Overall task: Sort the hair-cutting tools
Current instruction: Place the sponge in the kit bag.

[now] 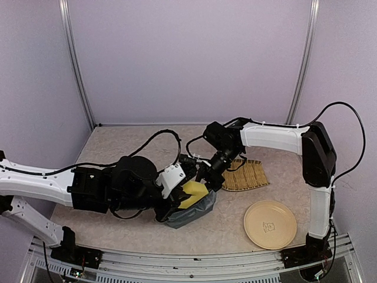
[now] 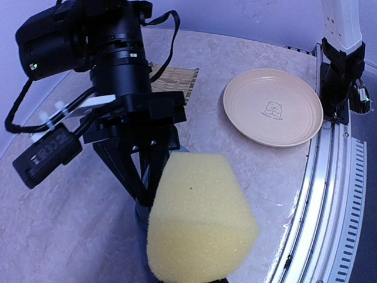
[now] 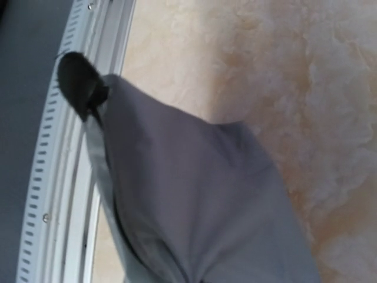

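My left gripper (image 1: 181, 199) is shut on the yellow sponge (image 1: 195, 193), which fills the lower middle of the left wrist view (image 2: 200, 227) and hides the fingers there. The sponge sits at the mouth of the grey-blue zip pouch (image 1: 191, 213). My right gripper (image 1: 208, 179) reaches down beside it and is shut on the pouch's edge. The right wrist view shows bunched pouch fabric (image 3: 194, 194) and its black zip pull (image 3: 79, 82). The right gripper's black fingers (image 2: 141, 177) stand just behind the sponge. No scissors, comb, clipper or guard shows; they are hidden or out of view.
A woven bamboo mat (image 1: 247, 175) lies right of the grippers, also in the left wrist view (image 2: 177, 82). A beige plate (image 1: 270, 224) with a bear print sits at the front right (image 2: 274, 106). The table's metal rail (image 2: 330, 194) runs along the near edge.
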{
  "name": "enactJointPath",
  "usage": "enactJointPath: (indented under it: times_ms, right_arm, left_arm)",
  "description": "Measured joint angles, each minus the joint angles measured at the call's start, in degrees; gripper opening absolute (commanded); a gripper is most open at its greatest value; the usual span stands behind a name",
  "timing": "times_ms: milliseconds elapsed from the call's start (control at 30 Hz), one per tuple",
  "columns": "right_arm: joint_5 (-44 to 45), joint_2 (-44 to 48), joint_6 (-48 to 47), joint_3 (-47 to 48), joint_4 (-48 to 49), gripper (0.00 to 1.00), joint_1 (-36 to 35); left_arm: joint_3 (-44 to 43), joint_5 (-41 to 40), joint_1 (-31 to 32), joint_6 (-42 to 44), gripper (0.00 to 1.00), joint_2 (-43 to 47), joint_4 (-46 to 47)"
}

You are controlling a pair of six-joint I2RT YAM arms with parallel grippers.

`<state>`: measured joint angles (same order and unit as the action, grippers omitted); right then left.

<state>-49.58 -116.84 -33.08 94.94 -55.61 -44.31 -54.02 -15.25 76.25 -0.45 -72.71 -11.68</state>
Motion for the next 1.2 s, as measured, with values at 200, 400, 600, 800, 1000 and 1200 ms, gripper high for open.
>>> enactJointPath:
  times_ms: [200, 400, 600, 800, 1000, 1200]
  right_arm:
    - [-3.0, -0.8, 0.9, 0.0, 0.0, 0.00, 0.7]
    - [-4.9, -0.8, 1.0, -0.3, 0.0, 0.00, 1.1]
    - [-6.2, -1.0, 0.9, -0.8, 0.1, 0.00, 2.1]
    - [-6.5, -2.2, 0.6, -0.9, 0.3, 0.00, 2.7]
    - [-6.5, -2.4, 0.1, -0.9, 0.9, 0.00, 2.9]
    - [-6.1, -3.1, 0.1, -0.9, 1.1, 0.00, 3.2]
  left_arm:
    - [-5.8, 1.4, -1.1, 1.9, 0.00, -9.7, 0.8]
    - [-6.2, 0.3, -2.5, 4.2, 0.00, -13.9, 1.1]
    - [-7.2, -2.0, -4.3, 6.7, 0.00, -17.8, 1.4]
    - [-7.6, -4.5, -5.5, 6.6, 0.00, -20.1, 2.3]
    - [-8.9, -6.8, -6.2, 5.4, 0.00, -21.8, 1.2]
    - [-9.9, -7.3, -6.1, 5.9, 0.00, -24.4, 0.5]
